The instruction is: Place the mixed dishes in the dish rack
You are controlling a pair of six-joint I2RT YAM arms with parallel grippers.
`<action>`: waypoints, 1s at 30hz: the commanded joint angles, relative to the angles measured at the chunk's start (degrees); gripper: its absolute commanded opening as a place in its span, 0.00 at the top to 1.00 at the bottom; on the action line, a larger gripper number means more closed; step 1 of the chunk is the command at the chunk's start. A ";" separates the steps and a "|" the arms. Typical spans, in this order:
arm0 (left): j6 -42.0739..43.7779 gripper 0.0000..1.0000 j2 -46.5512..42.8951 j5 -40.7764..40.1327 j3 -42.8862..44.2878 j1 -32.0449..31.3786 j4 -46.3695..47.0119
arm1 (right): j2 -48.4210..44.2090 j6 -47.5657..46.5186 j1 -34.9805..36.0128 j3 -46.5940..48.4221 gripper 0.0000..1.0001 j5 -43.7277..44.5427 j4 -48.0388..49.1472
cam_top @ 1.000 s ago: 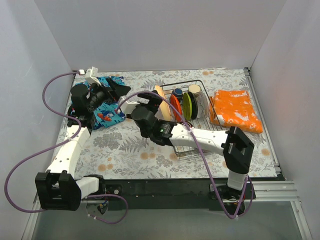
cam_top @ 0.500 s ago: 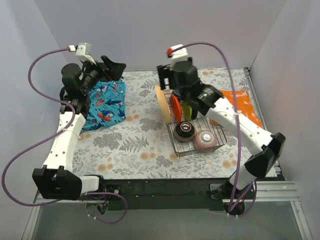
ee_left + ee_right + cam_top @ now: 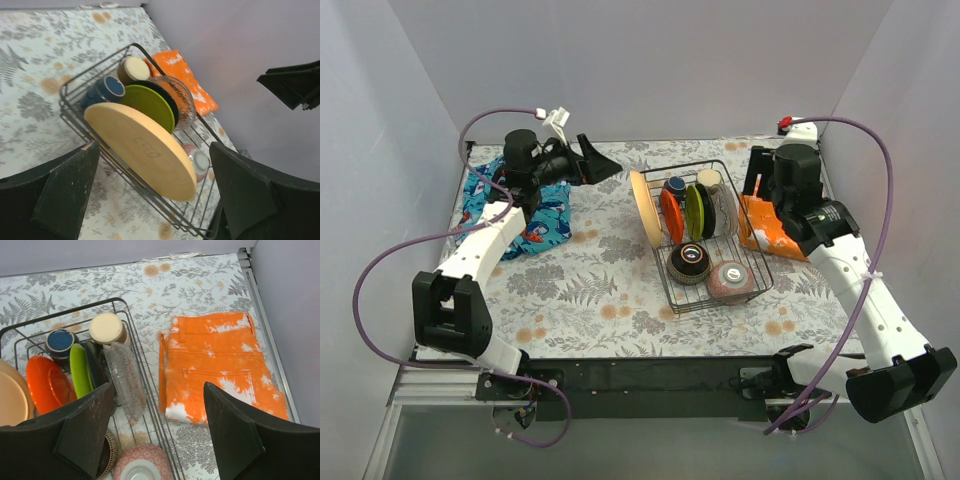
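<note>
The black wire dish rack (image 3: 756,270) holds the dishes. A yellow-orange plate (image 3: 642,208), red-orange plate (image 3: 671,216), green plate (image 3: 694,212) and a clear plate (image 3: 726,208) stand in its slots. A dark blue mug (image 3: 675,186) and beige cup (image 3: 709,179) sit at the back. A brown-ringed bowl (image 3: 688,260) and pink bowl (image 3: 730,281) sit at the front. My left gripper (image 3: 608,166) is open and empty, in the air left of the rack. My right gripper (image 3: 756,182) is open and empty above the cloth right of the rack. The right wrist view shows the rack (image 3: 120,302) and pink bowl (image 3: 140,462) below.
A blue patterned cloth (image 3: 535,215) lies at the far left under the left arm. An orange and white cloth (image 3: 770,238) lies right of the rack, partly under the right arm, and shows in the right wrist view (image 3: 220,360). Grey walls close in on three sides.
My right arm has swung from the back of the rack to its right side. My left gripper has moved right, towards the rack. The dishes have not moved.
</note>
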 commanded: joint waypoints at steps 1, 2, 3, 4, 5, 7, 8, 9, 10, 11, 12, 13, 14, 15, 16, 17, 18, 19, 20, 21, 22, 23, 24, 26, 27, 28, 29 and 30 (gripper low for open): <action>-2.08 0.11 1.71 2.72 0.52 -4.76 1.41 | -2.14 3.20 -4.10 -1.68 0.20 -4.69 -0.24; -2.17 0.13 2.41 2.19 0.78 -5.55 1.15 | -2.66 3.21 -4.54 -2.47 0.20 -5.22 -0.24; -2.17 0.14 2.94 0.62 1.31 -7.21 0.27 | -2.75 3.30 -5.42 -2.65 0.20 -5.57 -0.24; -2.26 0.16 4.25 0.00 1.57 -7.93 -0.08 | -2.93 3.38 -5.77 -2.91 0.20 -5.75 -0.42; -2.26 0.16 4.79 -0.88 2.01 -8.54 -0.52 | -3.02 3.38 -6.04 -3.09 0.20 -5.75 -0.42; -2.08 0.20 6.54 -2.82 3.16 -10.21 -1.75 | -3.19 3.12 -6.56 -3.53 0.20 -5.23 -0.59; -2.35 0.23 6.99 -3.00 3.51 -10.57 -1.84 | -3.28 3.12 -6.74 -3.62 0.20 -5.31 -0.51; -2.44 0.26 7.51 -2.91 3.95 -11.00 -1.93 | -3.45 3.12 -7.00 -3.96 0.20 -5.31 -0.59; -2.44 0.30 7.87 -2.74 4.73 -11.10 -1.85 | -3.63 3.21 -7.18 -4.14 0.20 -5.57 -0.59; -2.44 0.42 8.39 -2.65 5.18 -11.18 -1.93 | -3.63 3.30 -7.36 -4.32 0.20 -5.84 -0.51; -2.52 0.47 8.57 -2.56 5.53 -11.27 -1.85 | -3.81 3.30 -7.62 -4.84 0.21 -6.10 -0.59; -2.61 0.53 8.75 -1.69 6.40 -11.27 -1.85 | -4.07 3.21 -7.80 -5.11 0.21 -6.28 -0.68; -2.35 0.65 9.01 -1.59 6.85 -11.27 -3.59 | -4.16 3.30 -7.88 -5.37 0.21 -6.36 -0.68; -2.35 0.80 8.93 -1.68 7.20 -11.27 -4.73 | -4.25 3.30 -7.97 -5.46 0.21 -6.28 -0.86; -2.35 0.96 8.84 -2.20 7.72 -11.27 -5.53 | -4.16 3.30 -8.15 -5.64 0.21 -6.10 -1.21; -2.26 1.00 8.58 -2.90 8.43 -11.19 -6.23 | -4.25 3.21 -8.24 -5.64 0.21 -6.10 -1.38; -2.00 1.00 8.31 -1.95 8.78 -11.18 -6.85 | -4.25 3.30 -8.41 -5.64 0.21 -6.19 -1.47; -1.56 1.00 8.22 -1.07 9.22 -11.18 -7.03 | -4.16 3.30 -8.41 -5.64 0.22 -6.45 -1.47; -1.73 1.00 8.22 1.02 10.44 -11.18 -7.38 | -4.16 3.30 -8.50 -5.64 0.22 -6.71 -1.65; -2.17 1.00 8.48 2.00 11.06 -11.18 -7.82 | -4.07 3.21 -8.59 -5.64 0.22 -6.89 -1.65; -2.35 1.00 8.49 2.62 11.50 -11.18 -7.47 | -3.81 3.21 -8.68 -5.55 0.22 -7.24 -1.65; -2.70 1.00 8.40 2.89 12.03 -11.18 -7.30 | -3.63 3.30 -8.59 -5.46 0.22 -7.33 -1.56; -3.05 1.00 8.40 2.02 12.91 -11.18 -7.56 | -3.54 3.30 -8.68 -5.37 0.22 -7.42 -1.65; -3.66 1.00 8.57 0.44 13.70 -11.18 -8.69 | -3.02 3.30 -8.68 -5.20 0.23 -7.51 -1.56; -4.80 1.00 8.40 -1.14 13.53 -11.18 -9.40 | -2.84 3.21 -8.76 -5.02 0.23 -7.60 -1.65; -5.24 1.00 8.05 -2.28 13.53 -11.18 -10.10 | -2.67 3.21 -8.68 -5.02 0.23 -7.68 -1.56; -5.51 1.00 7.70 -4.12 13.53 -11.36 -11.15 | -2.58 3.21 -8.76 -4.94 0.23 -7.77 -1.56; -7.34 1.00 7.17 -8.40 13.44 -11.53 -13.51 | -2.58 3.30 -8.85 -4.67 0.23 -7.86 -1.73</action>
